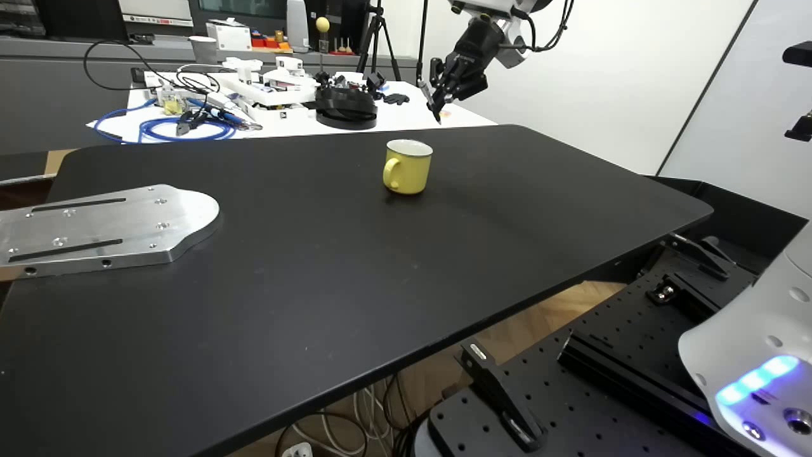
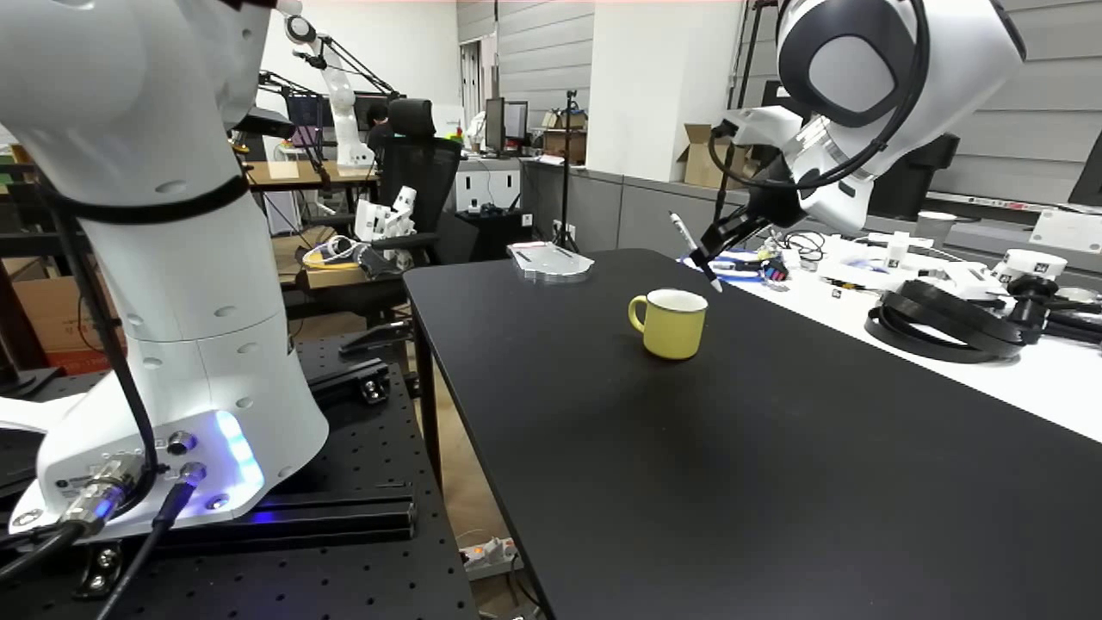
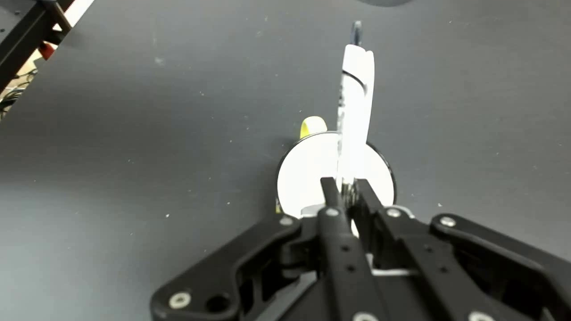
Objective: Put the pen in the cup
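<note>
The yellow cup (image 1: 412, 176) stands upright on the black table; it also shows in an exterior view (image 2: 676, 329). In the wrist view, its white inside (image 3: 299, 178) lies below and beyond the fingertips, handle toward the top. My gripper (image 3: 344, 182) is shut on the whitish pen (image 3: 355, 98), which sticks out past the fingers and has a dark end. The pen also shows slanted in both exterior views (image 1: 434, 108) (image 2: 682, 229), its lower end near rim height, apart from the cup. The gripper is above the table near the cup in both exterior views (image 1: 439, 96) (image 2: 702, 257).
A silver metal plate (image 1: 114, 225) lies at a table edge, also visible in an exterior view (image 2: 551, 262). A white table (image 1: 406, 105) beyond holds cables, white parts and a black ring-shaped item (image 1: 346, 105). The robot base (image 2: 198, 413) stands beside the black table.
</note>
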Tool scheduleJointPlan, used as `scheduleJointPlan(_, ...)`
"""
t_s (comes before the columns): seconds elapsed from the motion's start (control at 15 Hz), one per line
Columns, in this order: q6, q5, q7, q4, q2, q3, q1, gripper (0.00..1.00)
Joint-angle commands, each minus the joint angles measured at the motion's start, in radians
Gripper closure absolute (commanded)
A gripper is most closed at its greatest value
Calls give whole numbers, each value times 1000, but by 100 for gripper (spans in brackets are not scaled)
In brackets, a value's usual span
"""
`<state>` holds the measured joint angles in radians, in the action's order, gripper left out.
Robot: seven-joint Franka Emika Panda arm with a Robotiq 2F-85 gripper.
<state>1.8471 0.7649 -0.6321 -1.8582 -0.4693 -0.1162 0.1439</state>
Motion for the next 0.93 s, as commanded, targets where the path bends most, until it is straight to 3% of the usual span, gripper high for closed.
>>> scheduleJointPlan(0.0, -41, 55, -61, 58, -29, 8, -10, 97)
scheduleJointPlan(0.87, -68, 224, -48, 69, -156, 4, 2, 97)
